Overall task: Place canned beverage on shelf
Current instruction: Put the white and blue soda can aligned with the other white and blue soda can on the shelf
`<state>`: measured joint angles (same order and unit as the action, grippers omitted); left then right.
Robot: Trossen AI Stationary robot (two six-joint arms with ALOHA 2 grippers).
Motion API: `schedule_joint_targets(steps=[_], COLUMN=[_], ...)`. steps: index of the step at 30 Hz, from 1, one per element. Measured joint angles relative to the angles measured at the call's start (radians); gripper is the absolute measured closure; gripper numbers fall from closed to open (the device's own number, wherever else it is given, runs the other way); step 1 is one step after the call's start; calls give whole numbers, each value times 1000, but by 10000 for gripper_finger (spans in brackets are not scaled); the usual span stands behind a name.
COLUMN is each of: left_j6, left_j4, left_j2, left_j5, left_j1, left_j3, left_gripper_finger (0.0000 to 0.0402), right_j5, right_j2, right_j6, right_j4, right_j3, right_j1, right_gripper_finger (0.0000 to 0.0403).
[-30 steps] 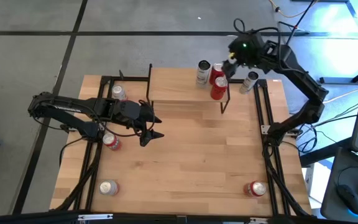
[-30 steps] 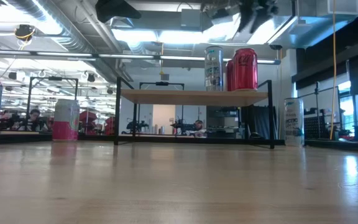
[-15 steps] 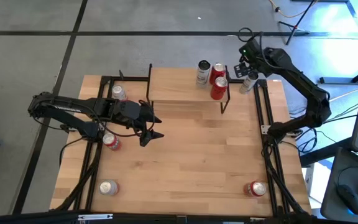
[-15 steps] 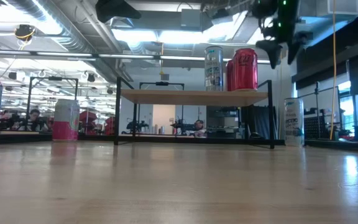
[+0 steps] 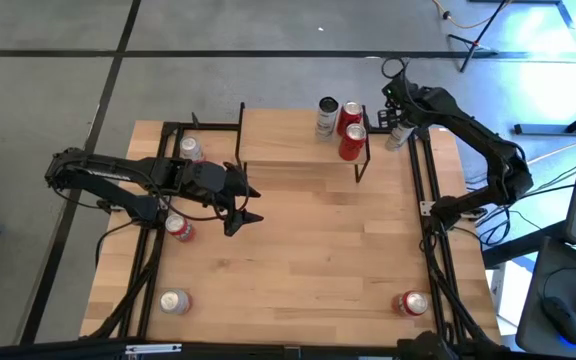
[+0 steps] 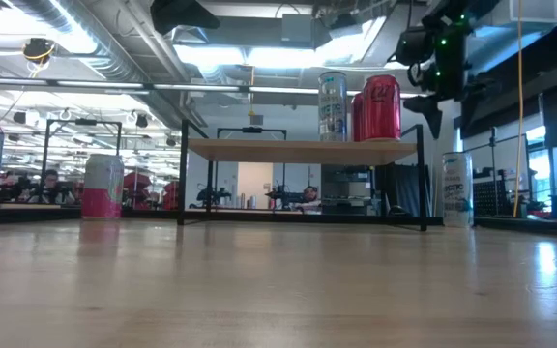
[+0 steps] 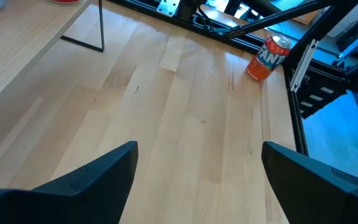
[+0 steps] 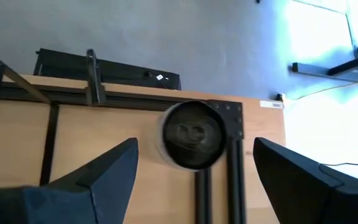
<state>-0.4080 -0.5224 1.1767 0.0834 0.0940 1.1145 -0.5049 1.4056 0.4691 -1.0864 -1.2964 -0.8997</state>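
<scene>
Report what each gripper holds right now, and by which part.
Nothing is held. The right gripper is open above the white slim can; the left gripper is open over the wooden tabletop.

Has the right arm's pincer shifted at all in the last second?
Yes. The right pincer left the cans on the shelf and went toward the table's right edge, over the silver can.

Counts: one shelf (image 5: 288, 150); three cans on shelf top – silver can (image 5: 327, 117), two red cans (image 5: 349, 116) (image 5: 352, 143); one silver can on table beside shelf (image 5: 400, 132); four more cans on table – (image 5: 191, 149), (image 5: 179, 228), (image 5: 174, 301), (image 5: 410, 303); eight cans total; two arms, two grippers – left (image 5: 249, 203), right (image 5: 396, 108)
</scene>
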Motion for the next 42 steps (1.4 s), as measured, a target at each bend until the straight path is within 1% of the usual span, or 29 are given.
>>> schedule_joint_targets(steps=[3,6,10,15,21,33,38,42], left_j6=[0,0,0,1,2,1,0,0], left_j4=[0,0,-1,-2,0,-1,-2,-2], left_j2=[0,0,0,0,0,0,0,0], left_j5=[0,0,0,2,8,8,8,8], left_j1=[0,0,0,0,0,0,0,0], left_j3=[0,0,0,0,0,0,0,0], left_gripper_finger=[63,63,63,63,62,63,63,63], right_j5=[0,-8,2,27,35,-60,-79,-75], right_j2=[0,3,3,10,54,123,152,171], right_j6=[2,27,46,48,50,47,44,42], right_j4=[52,66,72,116,111,89,85,80], right_j3=[29,45,61,61,61,61,61,60], right_j1=[0,-3,-42,-52,-65,-62,-63,-63], right_gripper_finger=[100,100,100,100,100,100,100,100])
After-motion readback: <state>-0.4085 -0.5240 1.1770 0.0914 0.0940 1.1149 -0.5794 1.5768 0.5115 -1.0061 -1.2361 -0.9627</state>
